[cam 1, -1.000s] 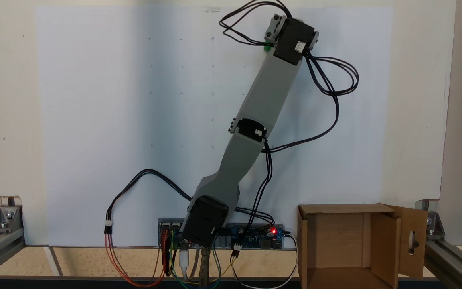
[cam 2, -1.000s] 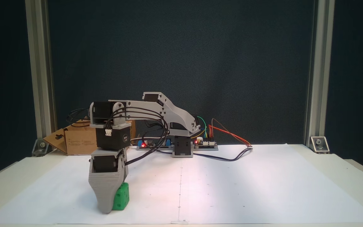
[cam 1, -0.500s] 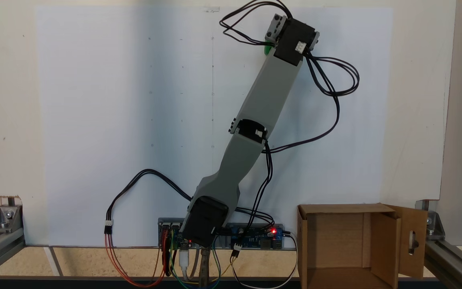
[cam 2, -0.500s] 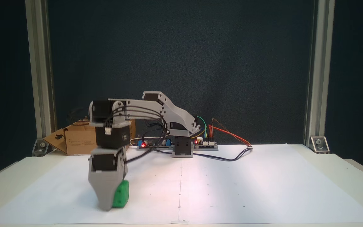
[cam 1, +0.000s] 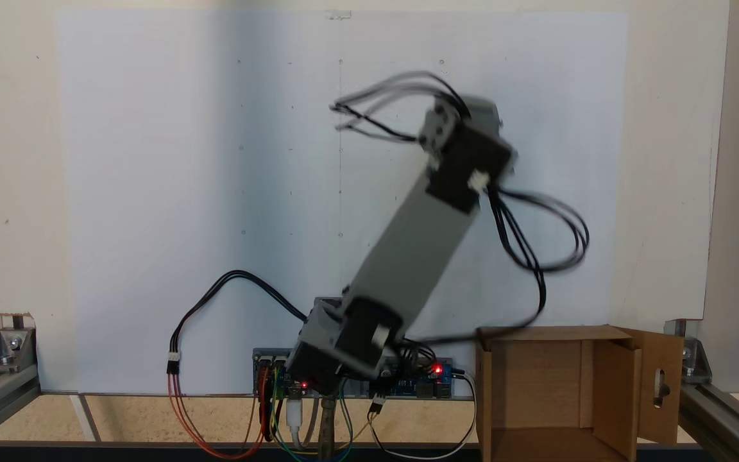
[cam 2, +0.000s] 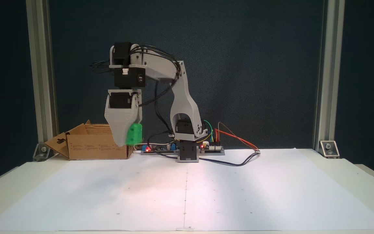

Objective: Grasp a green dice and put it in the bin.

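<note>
In a fixed view from the front, the green dice (cam 2: pixel 134 134) hangs well above the white table. My gripper (cam 2: pixel 127 140) is shut on it and points straight down. The grey fixed finger (cam 2: pixel 119 125) covers the dice's left side. The dice is level with the top of the bin (cam 2: pixel 96 146), a brown cardboard box standing behind and to the left. In a fixed view from above, the blurred wrist (cam 1: pixel 466 160) covers the gripper and dice. There the bin (cam 1: pixel 613 385) stands open at the lower right, its flap with the handle slot (cam 1: pixel 659 385) hanging outward.
The arm's base and control board (cam 2: pixel 187 150) with red lights sit at the table's far edge. Loose cables (cam 2: pixel 239 161) trail beside them. Aluminium posts (cam 2: pixel 41 81) frame both sides. White paper (cam 2: pixel 206 195) covers the table.
The arm has lifted the dice off the paper, high into the air, and pulled it back toward the base and the bin. The gripper has closed on the dice.
</note>
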